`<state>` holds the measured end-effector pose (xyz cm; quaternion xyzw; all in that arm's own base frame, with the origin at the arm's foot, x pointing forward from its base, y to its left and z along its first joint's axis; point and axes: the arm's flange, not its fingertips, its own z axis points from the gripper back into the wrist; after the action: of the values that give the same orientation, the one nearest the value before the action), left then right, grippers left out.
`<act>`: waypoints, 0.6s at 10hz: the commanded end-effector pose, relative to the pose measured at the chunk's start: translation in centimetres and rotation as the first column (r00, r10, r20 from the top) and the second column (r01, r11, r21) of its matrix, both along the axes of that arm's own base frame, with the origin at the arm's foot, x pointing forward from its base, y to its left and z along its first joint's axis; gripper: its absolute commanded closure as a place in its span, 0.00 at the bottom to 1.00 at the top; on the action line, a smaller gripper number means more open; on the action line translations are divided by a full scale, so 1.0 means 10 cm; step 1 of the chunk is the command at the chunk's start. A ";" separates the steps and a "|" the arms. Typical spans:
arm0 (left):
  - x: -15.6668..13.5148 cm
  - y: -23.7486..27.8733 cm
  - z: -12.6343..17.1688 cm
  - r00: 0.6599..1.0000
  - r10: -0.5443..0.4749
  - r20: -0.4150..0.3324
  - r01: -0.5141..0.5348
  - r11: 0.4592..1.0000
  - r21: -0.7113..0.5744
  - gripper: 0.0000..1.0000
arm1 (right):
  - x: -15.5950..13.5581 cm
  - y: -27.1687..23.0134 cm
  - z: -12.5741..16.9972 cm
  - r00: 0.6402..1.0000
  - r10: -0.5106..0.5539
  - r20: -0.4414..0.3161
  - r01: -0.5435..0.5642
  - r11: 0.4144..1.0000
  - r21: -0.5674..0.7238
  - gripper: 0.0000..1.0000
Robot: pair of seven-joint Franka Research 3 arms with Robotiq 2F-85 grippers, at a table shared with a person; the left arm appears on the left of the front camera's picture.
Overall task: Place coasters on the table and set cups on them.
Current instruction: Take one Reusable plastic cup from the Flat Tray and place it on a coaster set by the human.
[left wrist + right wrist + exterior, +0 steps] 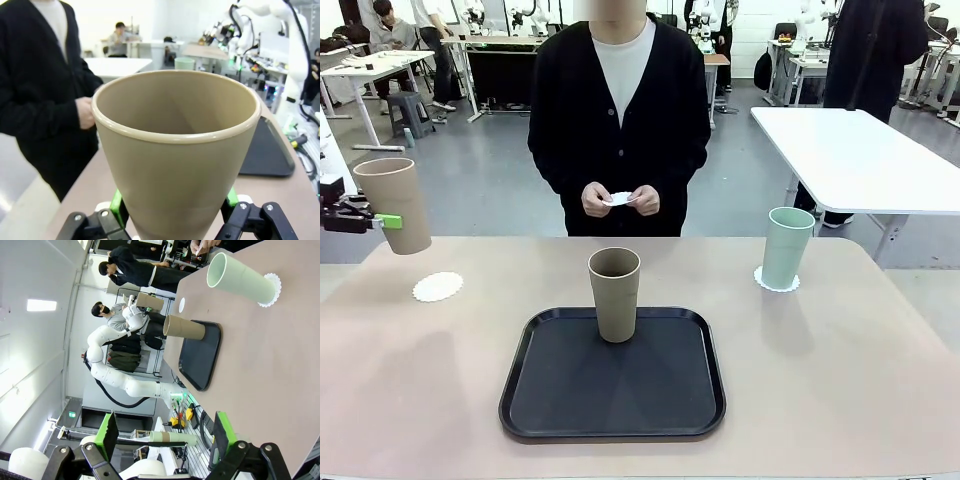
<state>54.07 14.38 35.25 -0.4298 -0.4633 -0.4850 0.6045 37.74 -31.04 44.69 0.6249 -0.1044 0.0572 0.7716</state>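
L gripper (174,202) jaws pinch beige cup (175,150) low on its body, cup upright, empty. R gripper (162,440) jaws spread, nothing btwn; mint cup (240,282) on coaster (273,290) well ahead. 2nd beige cup (615,295) stands in black tray (570,400).

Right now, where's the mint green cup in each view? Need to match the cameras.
Front view: mint green cup upright on a coaster, far right of the table.
Left wrist view: small and far off, top centre, just above the rim of the held beige cup.
Right wrist view: top right, sideways in the picture, base on the coaster.
Shared landmark: black tray.
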 end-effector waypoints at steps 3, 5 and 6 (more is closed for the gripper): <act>0.10 0.04 -0.29 0.999 -0.052 0.004 0.053 0.997 -0.055 0.15 | -0.01 0.01 0.02 1.000 0.001 -0.001 -0.001 1.000 -0.004 0.00; 0.16 0.06 -0.42 0.998 -0.055 -0.034 0.052 0.995 -0.084 0.15 | -0.01 0.01 0.02 1.000 0.001 -0.001 -0.001 1.000 -0.004 0.00; 0.19 0.08 -0.47 0.998 -0.056 -0.036 0.053 0.995 -0.088 0.15 | -0.01 0.01 0.02 1.000 0.001 -0.001 -0.001 1.000 -0.004 0.00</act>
<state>54.85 14.54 29.95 -0.4684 -0.4525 -0.4788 0.5887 37.74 -31.04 44.69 0.6249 -0.1044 0.0572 0.7716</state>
